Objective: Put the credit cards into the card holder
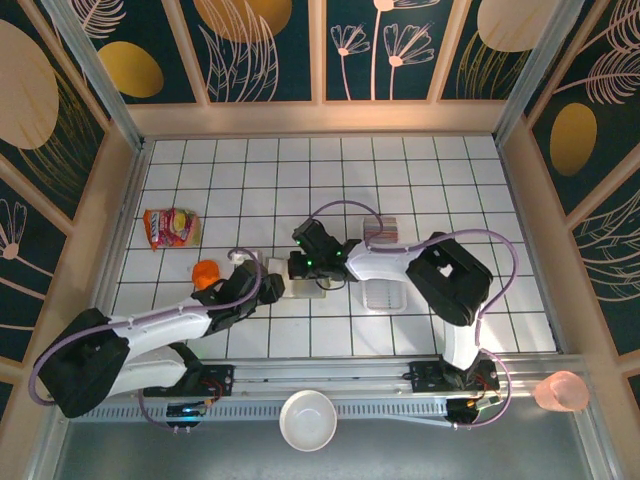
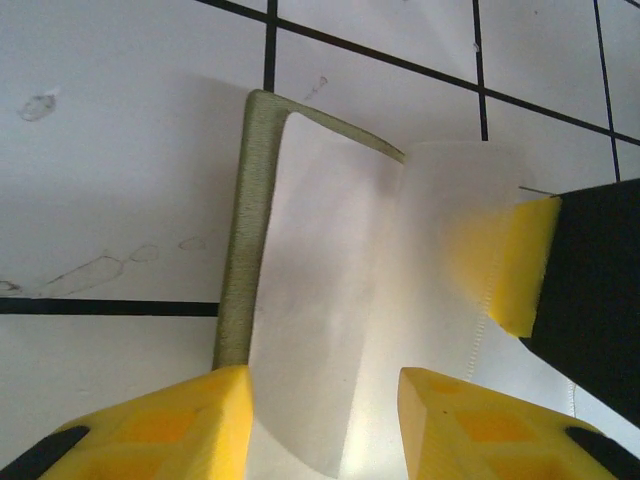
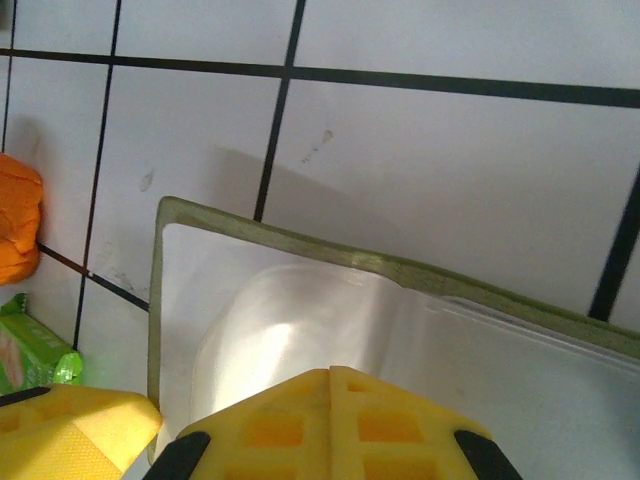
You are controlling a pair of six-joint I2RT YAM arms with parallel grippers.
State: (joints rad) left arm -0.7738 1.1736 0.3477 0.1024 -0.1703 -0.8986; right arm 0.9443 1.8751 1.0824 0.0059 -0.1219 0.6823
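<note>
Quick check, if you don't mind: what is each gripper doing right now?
Left gripper: open, fingers apart over the pale inside of the small olive-green card holder.
Right gripper: shut, tips against that holder; any pinch cannot be told.

no text, label or number can be read anywhere. the snack packet [image 1: 170,228] carries print, but it is too small and blurred to make out.

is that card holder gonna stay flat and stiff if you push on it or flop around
Probably floppy: the card holder lies opened with a soft crease down its pale lining, so it may fold when lifted. It looks thin and light, so a push would likely slide it on the smooth tiled table. Its clear pocket looks slick.
</note>
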